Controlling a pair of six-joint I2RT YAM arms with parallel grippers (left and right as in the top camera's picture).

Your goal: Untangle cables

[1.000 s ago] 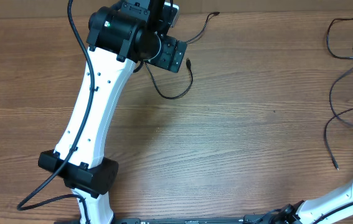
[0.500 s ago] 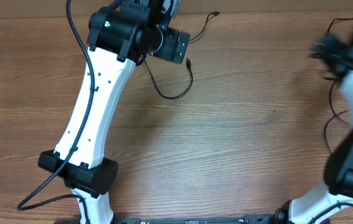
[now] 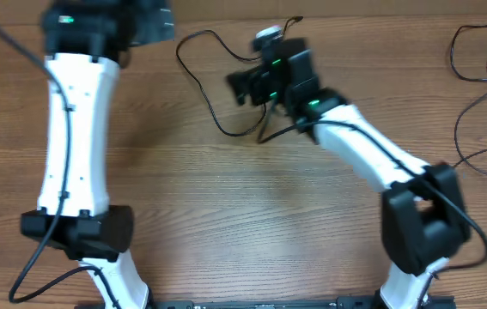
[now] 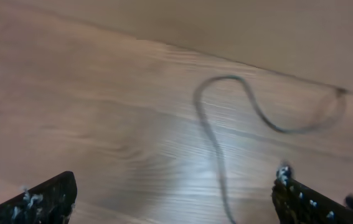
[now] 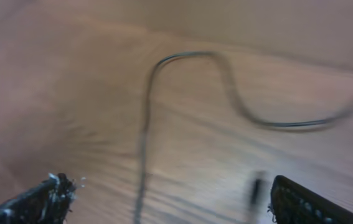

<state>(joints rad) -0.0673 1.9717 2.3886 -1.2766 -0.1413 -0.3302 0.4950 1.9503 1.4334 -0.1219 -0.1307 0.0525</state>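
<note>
Hovering with jaws wide and empty, right gripper point(image 5: 170, 183) has the loose cable point(image 5: 148, 118) just ahead, its near run pointing straight away between the fingertips before curling right; left gripper point(image 4: 176, 177), also open and empty, looks farther off, though blur hampers this.

We see the left gripper point(image 4: 173, 190) with its fingertips point(image 4: 45, 198) set wide apart in the lower corners of the frame. A thin dark cable point(image 4: 213, 146) lies on the blurred wooden table point(image 4: 89, 106), rising from lower centre, bending over, then sweeping toward the upper right.
</note>
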